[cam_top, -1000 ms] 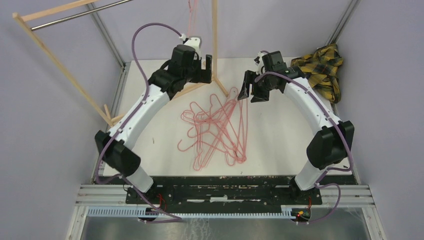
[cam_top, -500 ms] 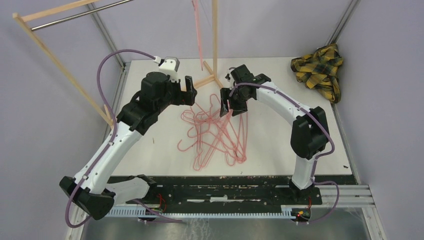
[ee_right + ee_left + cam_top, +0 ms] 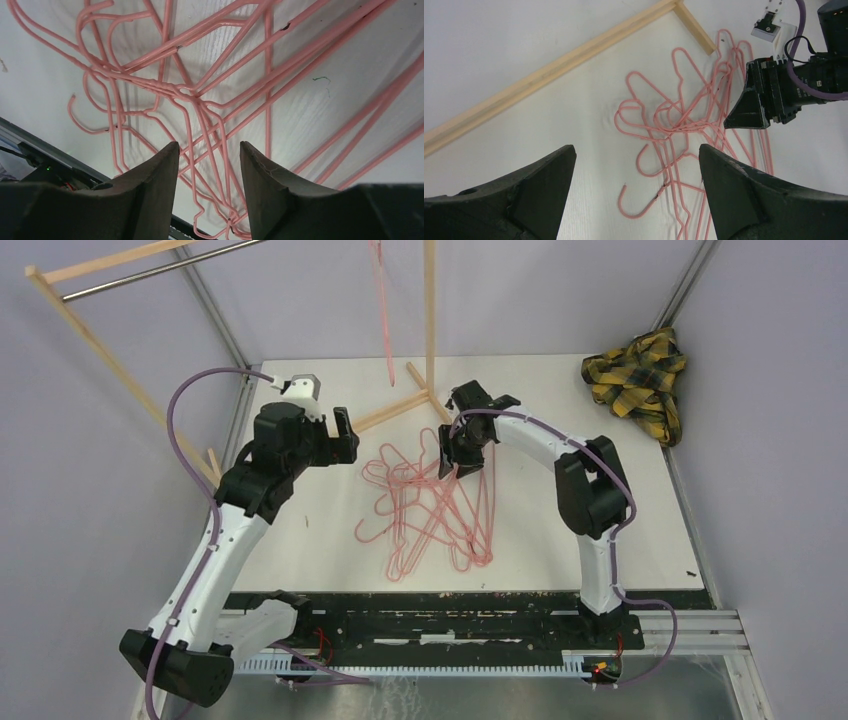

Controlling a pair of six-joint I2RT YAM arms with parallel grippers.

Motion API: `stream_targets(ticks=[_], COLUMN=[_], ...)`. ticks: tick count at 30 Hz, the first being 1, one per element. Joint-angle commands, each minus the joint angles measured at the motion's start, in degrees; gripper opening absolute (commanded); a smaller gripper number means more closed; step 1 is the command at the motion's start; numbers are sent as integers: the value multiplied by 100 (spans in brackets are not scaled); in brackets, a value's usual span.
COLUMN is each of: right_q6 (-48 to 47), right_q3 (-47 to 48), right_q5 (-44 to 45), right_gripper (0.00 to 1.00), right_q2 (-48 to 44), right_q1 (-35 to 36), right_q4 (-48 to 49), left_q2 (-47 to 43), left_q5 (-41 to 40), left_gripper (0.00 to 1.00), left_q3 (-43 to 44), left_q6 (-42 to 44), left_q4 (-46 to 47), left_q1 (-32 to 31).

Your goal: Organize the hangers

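Observation:
Several pink wire hangers [image 3: 432, 508] lie tangled in a pile on the white table. One more hanger [image 3: 382, 310] hangs from the rack at the top. My left gripper [image 3: 347, 436] is open wide and empty, just left of the pile; its wrist view [image 3: 636, 150] looks down on the hangers [image 3: 684, 120] and a loose hook end. My right gripper [image 3: 449, 458] is open and low over the far end of the pile. In its wrist view [image 3: 209, 146] hanger wires [image 3: 200, 100] run under and between the fingers, none of them held.
The wooden-framed rack with its metal bar [image 3: 150, 270] stands at the far left; its upright post [image 3: 430, 310] and floor bar [image 3: 385, 415] are just beyond the pile. The floor bar also shows in the left wrist view [image 3: 549, 65]. A yellow-black plaid cloth [image 3: 635, 375] lies at the far right corner.
My left gripper has drawn back from the rack, toward the near left, leaving one hanger hanging there. My right gripper has moved left and down onto the far end of the pile.

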Motion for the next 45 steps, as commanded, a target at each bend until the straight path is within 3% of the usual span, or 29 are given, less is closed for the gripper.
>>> stream_targets(ticks=[1,11,23,26,29,33,42,45], right_q6=[-77,43,47,-11,-52,29,694,779], right_q3=[314,423,167,70,15,142,545,661], right_q5=[-27,-161,-116,-165,-175,-318,-834,-954], right_gripper=[56,52,38,28,12,4,4,9], right_q2=[188,647,859,797,589,195,-716,-614], right_q1=[118,158,154,153,153,151,153,155], right_q4=[136,341,522,507,494,415,535,568], left_q2=[-135,-176,-313,-297,-300,-285,-209,-186], left_q5=[315,313,306,316,324,413,1091,1202], left_gripper=[99,99,99,99,99,99,99,99], left_q3=[-271,-551,-700,-691,-700,-695,-689,-741], left_q6=[-27,-125,-174,-177,-204,-223,-322,-372], left_q4=[333,388,362,378,404,424,638,712], left_q1=[163,241,301,311,320,320,322,321])
